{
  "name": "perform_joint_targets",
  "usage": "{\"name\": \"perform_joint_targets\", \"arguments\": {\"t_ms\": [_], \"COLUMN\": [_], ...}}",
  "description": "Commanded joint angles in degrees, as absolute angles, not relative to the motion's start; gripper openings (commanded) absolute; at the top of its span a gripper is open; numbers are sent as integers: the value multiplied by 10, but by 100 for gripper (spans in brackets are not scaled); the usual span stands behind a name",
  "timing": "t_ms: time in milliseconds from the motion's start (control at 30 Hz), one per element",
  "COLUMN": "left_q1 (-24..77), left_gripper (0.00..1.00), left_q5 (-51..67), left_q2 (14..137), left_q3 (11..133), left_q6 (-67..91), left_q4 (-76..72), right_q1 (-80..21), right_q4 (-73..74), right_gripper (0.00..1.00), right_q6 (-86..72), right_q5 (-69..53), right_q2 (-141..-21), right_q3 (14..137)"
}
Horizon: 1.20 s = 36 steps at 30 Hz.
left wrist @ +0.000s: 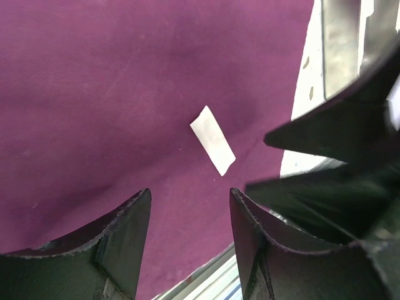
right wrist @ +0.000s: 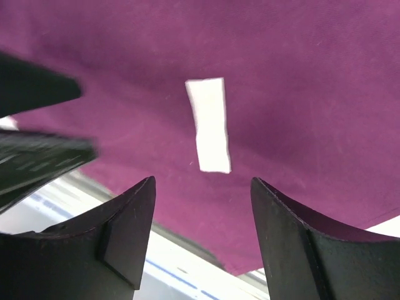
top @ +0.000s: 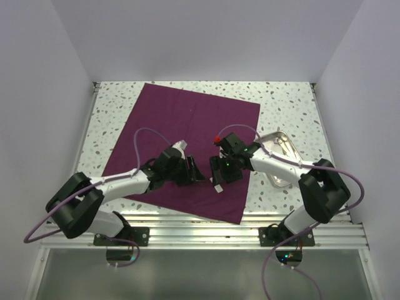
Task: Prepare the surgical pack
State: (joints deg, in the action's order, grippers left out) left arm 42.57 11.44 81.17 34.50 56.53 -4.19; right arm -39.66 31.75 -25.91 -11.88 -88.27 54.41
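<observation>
From above, we see the dark purple square cloth (top: 187, 125) spread flat on the speckled table (top: 287, 106), one corner reaching towards the table's near rim. A silver metal tray (top: 282, 145) sits near the cloth's right edge. The left pincer (top: 194, 170) and the right pincer (top: 217, 172) face each other low over the cloth's near half. A small white rectangular piece (top: 219, 187) lies on the cloth below the right one.

In the left wrist view, the left pincer is released, with nothing between its jaws. The white piece lies flat on the cloth beyond its fingertips.

In the right wrist view, the right pincer is likewise released and empty, with the white piece just ahead of it.
</observation>
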Motion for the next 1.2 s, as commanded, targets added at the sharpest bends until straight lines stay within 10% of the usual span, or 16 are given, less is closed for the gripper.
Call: {"name": "perform_joint_targets", "arguments": {"t_ms": [0,1167], "left_q1": [430,429], "left_gripper": [57,57], "left_q5": [59,38], "left_q2": [753,669], "left_q3": [316,283], "left_q6": [577,564], "left_q4": [-21,11], "right_q1": [-414,-492], "right_q4": [321,363], "right_gripper": [66,47], "right_q6": [-260,-265], "right_q5": [-51,52], "right_q2": [-901,-1028], "right_q3": [582,652]}}
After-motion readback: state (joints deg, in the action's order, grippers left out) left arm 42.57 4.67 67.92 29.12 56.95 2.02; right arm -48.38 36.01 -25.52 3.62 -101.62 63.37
